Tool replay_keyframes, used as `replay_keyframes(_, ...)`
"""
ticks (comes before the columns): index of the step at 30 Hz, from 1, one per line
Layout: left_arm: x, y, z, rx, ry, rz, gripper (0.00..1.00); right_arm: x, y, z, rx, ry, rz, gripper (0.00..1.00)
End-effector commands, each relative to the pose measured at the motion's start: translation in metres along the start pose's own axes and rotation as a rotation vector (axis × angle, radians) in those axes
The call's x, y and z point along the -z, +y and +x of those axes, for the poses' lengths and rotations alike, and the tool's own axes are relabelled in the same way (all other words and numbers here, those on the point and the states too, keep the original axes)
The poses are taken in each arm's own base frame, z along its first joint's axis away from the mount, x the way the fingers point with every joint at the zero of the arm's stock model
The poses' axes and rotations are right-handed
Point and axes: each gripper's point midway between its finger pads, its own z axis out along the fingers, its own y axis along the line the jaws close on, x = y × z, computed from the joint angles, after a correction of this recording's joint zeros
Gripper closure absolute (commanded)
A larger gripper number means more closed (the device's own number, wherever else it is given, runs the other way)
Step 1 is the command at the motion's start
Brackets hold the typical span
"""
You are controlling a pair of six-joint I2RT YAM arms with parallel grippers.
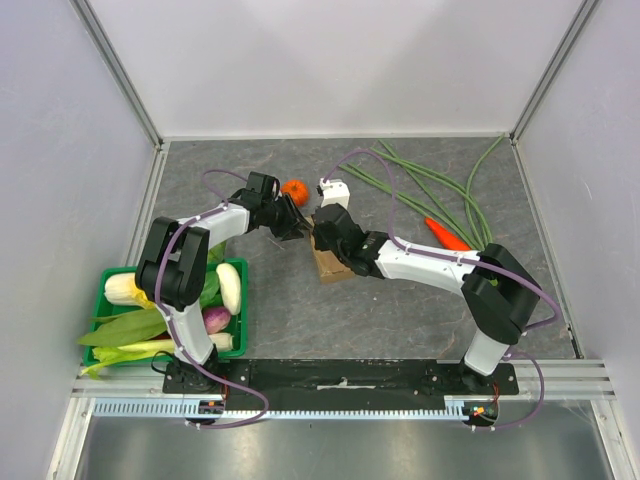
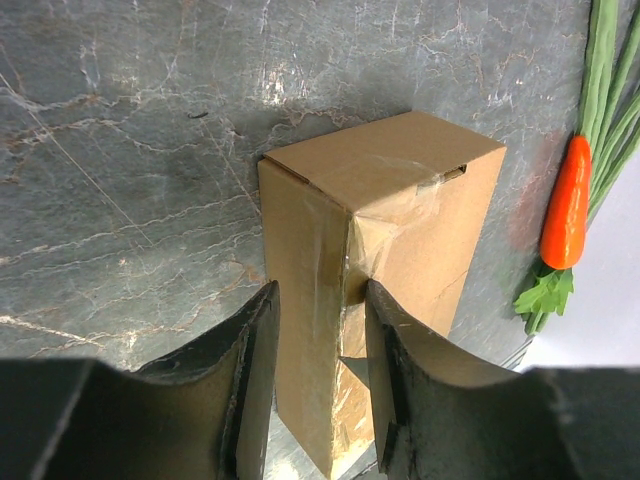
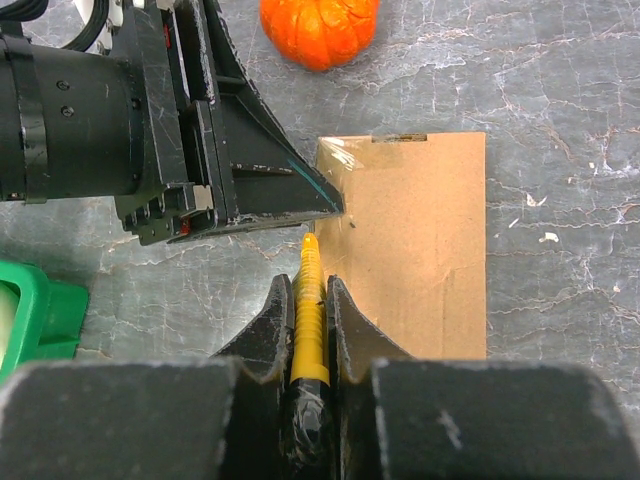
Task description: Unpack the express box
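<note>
Left gripper (image 2: 320, 297) has its jaws parted astride a corner of the box (image 2: 400, 200); pinching or not, I can't tell. The box lies mid-frame in the top view, long axis pointing up toward the pumpkin (image 3: 320, 30). Right gripper (image 3: 310, 285) is pressed tight on a yellow tool (image 3: 311, 255)

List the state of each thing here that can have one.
Box: shut, taped, lying flat on the table.
Left gripper: jaws astride the box's corner; grip unclear.
Right gripper: shut on a yellow tool, tip beside the box's edge.
Crate: full of vegetables.
</note>
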Motion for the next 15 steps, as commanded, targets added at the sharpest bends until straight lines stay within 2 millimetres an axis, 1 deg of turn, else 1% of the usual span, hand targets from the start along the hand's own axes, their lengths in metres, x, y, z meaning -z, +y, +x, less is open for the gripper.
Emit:
replay_keyframes(1,-0.001,0.055,0.022,-0.015,0.051,-0.218,0.56,0.001,0.013,-0.024,-0.042,-0.058,-0.024,1.00)
replay_keyframes(2,-0.001,0.055,0.022,-0.015,0.050,-0.219,0.56,-0.002,0.012,-0.019,-0.036,-0.048,-0.016,1.00)
replay_keyframes(8,-0.001,0.056,0.022,-0.015,0.052,-0.221,0.56,-0.004,0.010,-0.016,-0.009,-0.044,0.005,1.00)
replay_keyframes(10,-0.001,0.057,0.023,-0.014,0.054,-0.223,0.56,-0.005,0.009,-0.012,0.009,-0.035,0.014,1.00)
replay_keyframes(13,-0.001,0.056,0.021,-0.016,0.051,-0.220,0.56,-0.008,0.013,-0.007,0.032,-0.023,0.014,1.00)
replay_keyframes(15,-0.001,0.056,0.020,-0.015,0.048,-0.222,0.57,-0.006,0.015,-0.003,0.057,0.004,0.018,1.00)
